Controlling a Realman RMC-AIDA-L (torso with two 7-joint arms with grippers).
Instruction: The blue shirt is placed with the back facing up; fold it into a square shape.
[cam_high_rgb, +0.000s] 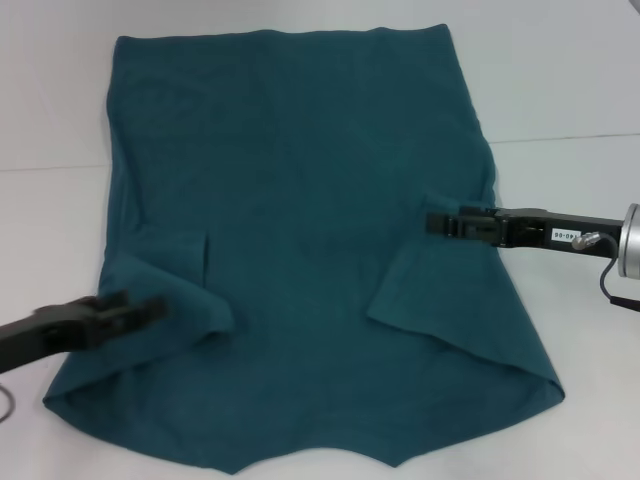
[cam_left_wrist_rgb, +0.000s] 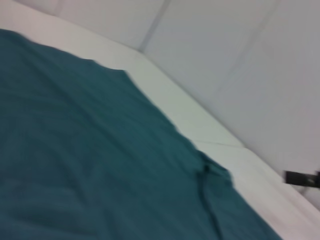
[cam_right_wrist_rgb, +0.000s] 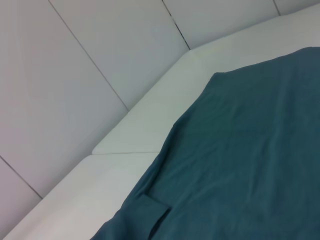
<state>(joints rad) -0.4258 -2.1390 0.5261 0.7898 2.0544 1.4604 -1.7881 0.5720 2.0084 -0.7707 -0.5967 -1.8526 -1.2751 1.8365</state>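
Observation:
The blue shirt (cam_high_rgb: 300, 200) lies spread on the white table (cam_high_rgb: 560, 90), plain side up, with its hem at the far end. Both sleeves are folded inward onto the body: the left sleeve flap (cam_high_rgb: 205, 305) and the right sleeve flap (cam_high_rgb: 415, 290). My left gripper (cam_high_rgb: 150, 308) sits at the left flap, near the shirt's left edge. My right gripper (cam_high_rgb: 436, 222) reaches in over the shirt's right edge, just above the right flap. The left wrist view shows the shirt (cam_left_wrist_rgb: 75, 150) and the right gripper (cam_left_wrist_rgb: 302, 178) far off. In the right wrist view the shirt (cam_right_wrist_rgb: 250, 150) fills the lower right.
Bare white table surrounds the shirt on the left, right and far sides. Seams between table panels (cam_high_rgb: 560, 137) run across the surface. White wall panels (cam_right_wrist_rgb: 75, 75) rise behind the table in the wrist views.

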